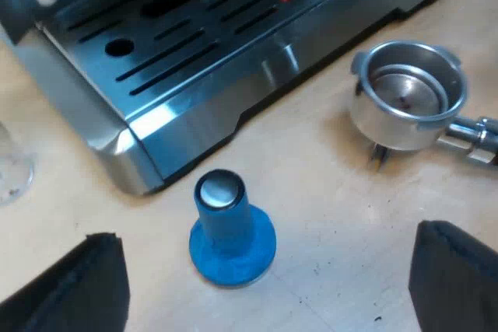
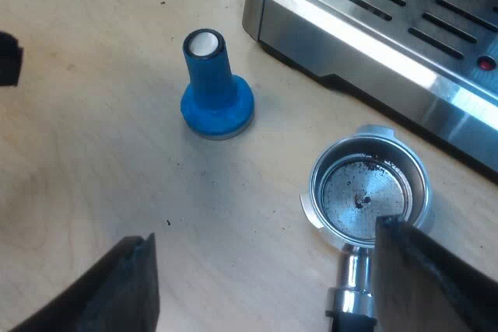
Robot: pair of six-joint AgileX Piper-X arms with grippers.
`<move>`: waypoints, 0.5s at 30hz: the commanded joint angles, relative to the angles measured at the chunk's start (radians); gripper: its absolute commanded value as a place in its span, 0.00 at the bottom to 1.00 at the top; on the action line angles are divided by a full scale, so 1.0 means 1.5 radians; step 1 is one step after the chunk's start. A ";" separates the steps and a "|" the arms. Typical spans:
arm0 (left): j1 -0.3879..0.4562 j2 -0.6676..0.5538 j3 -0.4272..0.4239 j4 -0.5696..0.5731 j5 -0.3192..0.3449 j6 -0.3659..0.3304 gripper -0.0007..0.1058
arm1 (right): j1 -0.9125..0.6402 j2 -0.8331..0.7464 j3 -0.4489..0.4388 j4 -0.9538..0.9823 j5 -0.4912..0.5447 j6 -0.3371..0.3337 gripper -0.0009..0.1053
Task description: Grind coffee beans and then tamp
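1. Left claw (image 1: 268, 232) gapes above the upright blue, steel-capped tamper (image 1: 231, 231) — an off-centre descent could topple it.
2. Right claw (image 2: 264, 231), also spread, overhangs the round steel holder (image 2: 366, 188) — seemingly barely filled, so tamping looks premature.

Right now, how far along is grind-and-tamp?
Done: nothing visible. The holder lies loose by the machine, nearly bare inside. In hand: nothing; left gripper open above the standing tamper, right gripper open at the holder. To do: grinding and tamping.
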 commanded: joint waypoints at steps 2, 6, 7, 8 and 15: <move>0.065 0.041 -0.001 -0.023 0.076 0.025 0.75 | 0.000 -0.002 -0.002 -0.005 -0.002 -0.011 0.58; 0.068 0.079 -0.001 -0.029 0.097 0.040 0.75 | 0.000 -0.002 -0.002 -0.005 -0.002 -0.011 0.58; 0.068 0.092 -0.001 -0.029 0.097 0.047 0.75 | 0.000 -0.002 -0.002 -0.005 -0.002 -0.011 0.58; 0.068 0.103 -0.001 -0.033 0.097 0.054 0.75 | 0.000 -0.002 -0.002 -0.005 -0.002 -0.011 0.58; 0.068 0.164 0.005 -0.105 0.096 0.056 0.75 | 0.000 -0.002 -0.002 -0.005 0.000 -0.011 0.58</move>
